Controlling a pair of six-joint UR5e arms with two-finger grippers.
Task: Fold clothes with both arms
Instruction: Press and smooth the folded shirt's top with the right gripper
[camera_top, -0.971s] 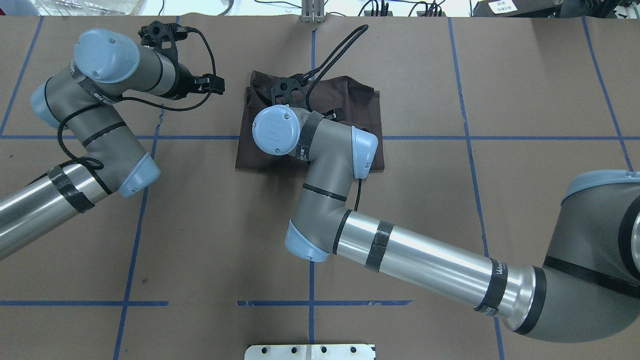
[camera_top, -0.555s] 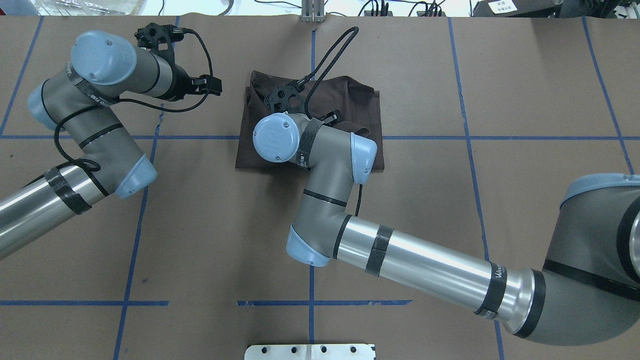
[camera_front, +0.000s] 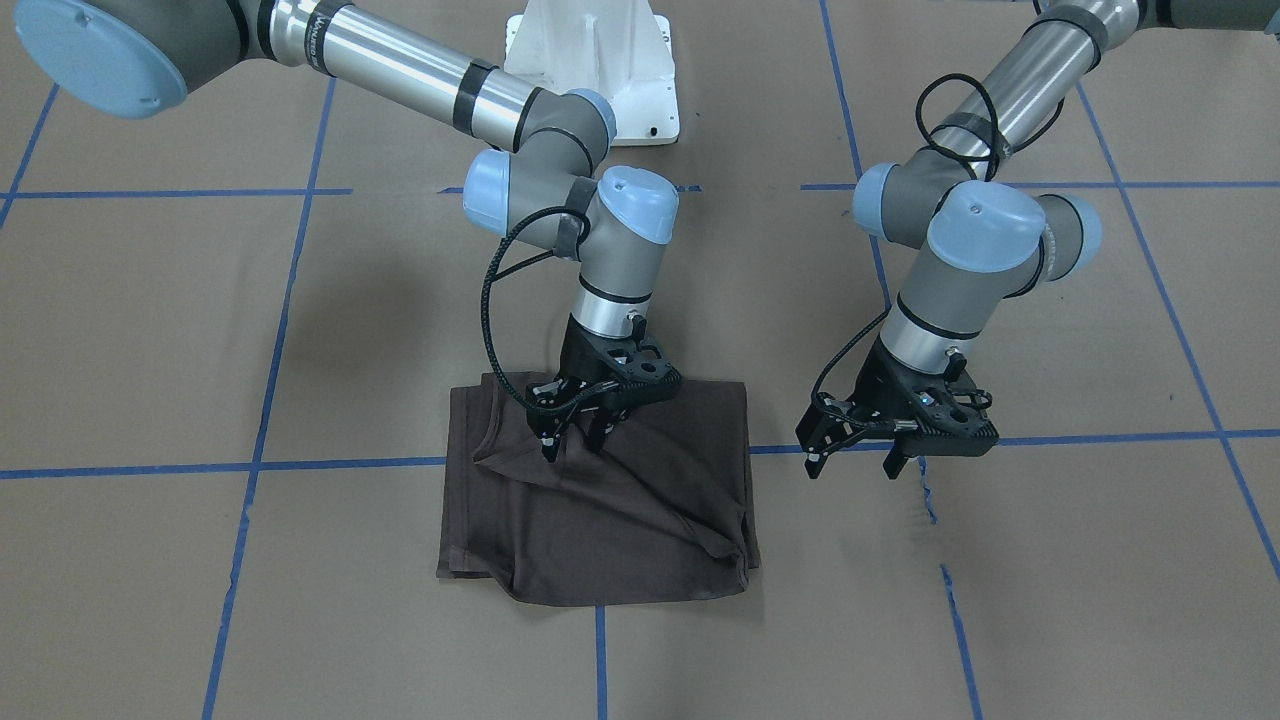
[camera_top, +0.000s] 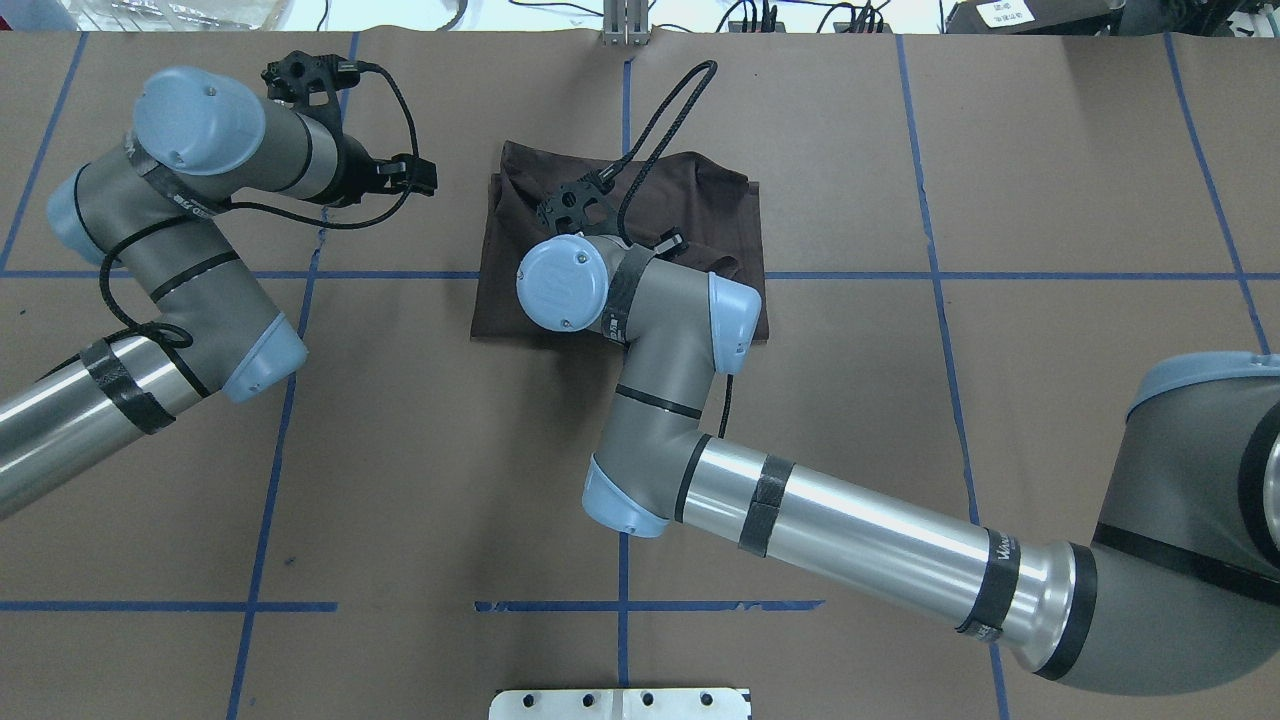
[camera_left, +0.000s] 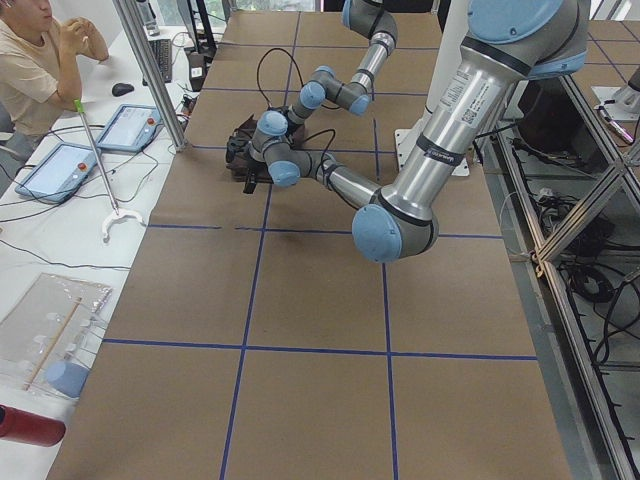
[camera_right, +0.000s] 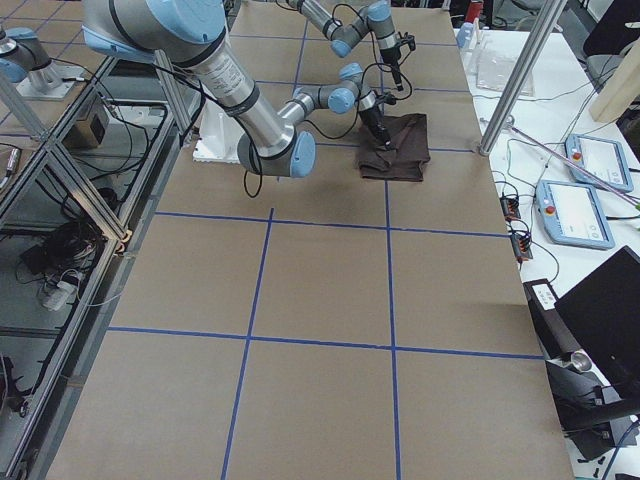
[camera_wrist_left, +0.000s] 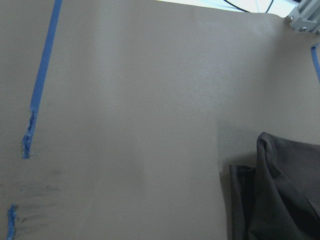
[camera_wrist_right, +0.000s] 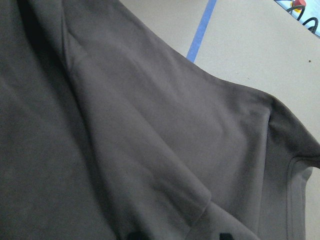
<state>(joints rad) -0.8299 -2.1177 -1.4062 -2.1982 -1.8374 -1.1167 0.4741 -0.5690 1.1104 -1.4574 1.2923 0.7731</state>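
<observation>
**Front-facing view: right hand working the folded shirt**

Front-facing view shows our right hand (camera_front: 577, 432) low on the T-shirt (camera_front: 610, 520), fingers slightly apart, tips at a raised ridge of fabric; whether they pinch it we cannot tell. Our left hand (camera_front: 855, 455) hangs apart and empty just beside the shirt. The shirt lies folded into a rough square on the worktop (camera_front: 1050, 600). We judge a slow, shallow stroke best, so thin layers do not drag.

Brown paper-covered table (camera_top: 1050, 150) gridded with blue tape lines (camera_top: 940, 300); white side bench (camera_left: 60, 215) with tablets (camera_left: 127, 127).
</observation>
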